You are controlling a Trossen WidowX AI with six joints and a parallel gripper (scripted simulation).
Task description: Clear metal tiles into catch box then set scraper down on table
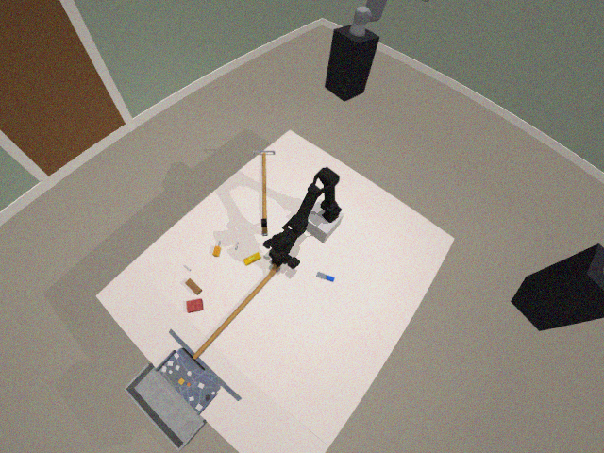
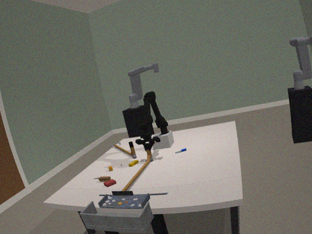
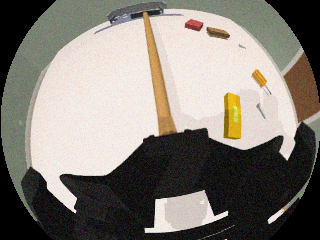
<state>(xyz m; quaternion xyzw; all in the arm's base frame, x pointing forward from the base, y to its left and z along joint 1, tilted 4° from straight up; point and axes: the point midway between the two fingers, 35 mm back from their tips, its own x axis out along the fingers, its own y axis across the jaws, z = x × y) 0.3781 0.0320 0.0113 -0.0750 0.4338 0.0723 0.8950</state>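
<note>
My gripper point(image 1: 276, 266) point(image 2: 148, 150) point(image 3: 170, 134) is shut on the upright grip of the long scraper point(image 1: 236, 310) point(image 2: 137, 175) point(image 3: 157, 75). Its wooden shaft runs out towards the plate. Its black blade point(image 1: 193, 360) point(image 2: 122, 193) is at the near edge of the steel bench plate point(image 1: 182, 362) point(image 2: 144, 198), over or just inside that edge; whether it touches the plate I cannot tell. Several white tiles point(image 1: 200, 385) point(image 2: 135, 199) and an orange tile point(image 1: 181, 381) point(image 2: 120, 203) lie spread over the plate. The grey catch box point(image 1: 165, 407) point(image 2: 115, 221) is at the far end, with no tiles visible in it.
A second long-handled tool point(image 1: 264, 190) point(image 2: 123, 150) lies behind, left of the arm. A yellow block point(image 1: 252, 258) point(image 2: 133, 163) point(image 3: 232, 116), red block point(image 1: 194, 305) point(image 2: 109, 183) point(image 3: 194, 24) and brown-handled tool point(image 1: 193, 286) point(image 2: 104, 179) lie left of the shaft. A blue-ended marker point(image 1: 325, 276) point(image 2: 181, 150) lies right.
</note>
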